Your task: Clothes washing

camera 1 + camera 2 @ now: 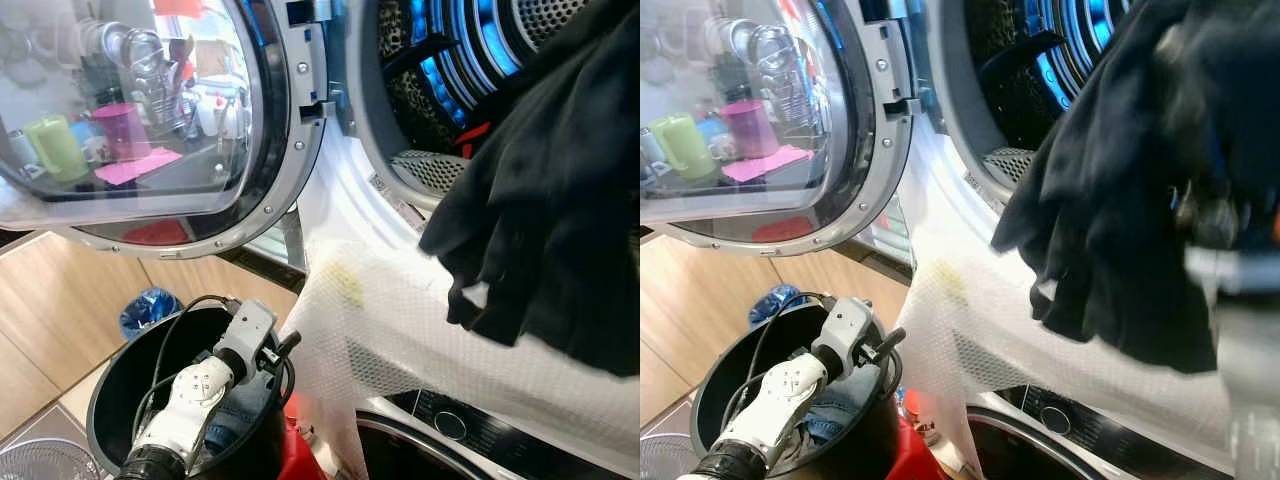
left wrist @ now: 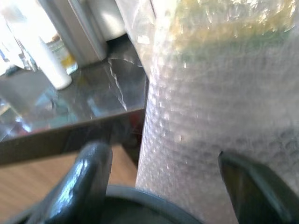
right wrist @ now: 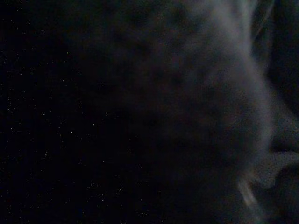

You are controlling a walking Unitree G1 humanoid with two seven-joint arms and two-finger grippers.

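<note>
loading step: laundry going from bucket into the drum. left to right: washer door (image 1: 150, 120) swung open, reflecting a kitchen. below it a black bucket (image 1: 110, 400) with denim-looking clothes in the bottom. left gripper (image 2: 163, 186) sits at the bucket rim, fingers spread wide, holding nothing, facing a bubble wrap sheet (image 1: 400, 320) draped over the washer's lower front. dark garment (image 1: 550, 200) hangs at the drum (image 1: 450, 70) mouth, covering the right gripper; can't tell its finger state. leopard-print fabric already in drum. next, my guess: push garment fully inside, clear of the door seal.
</note>
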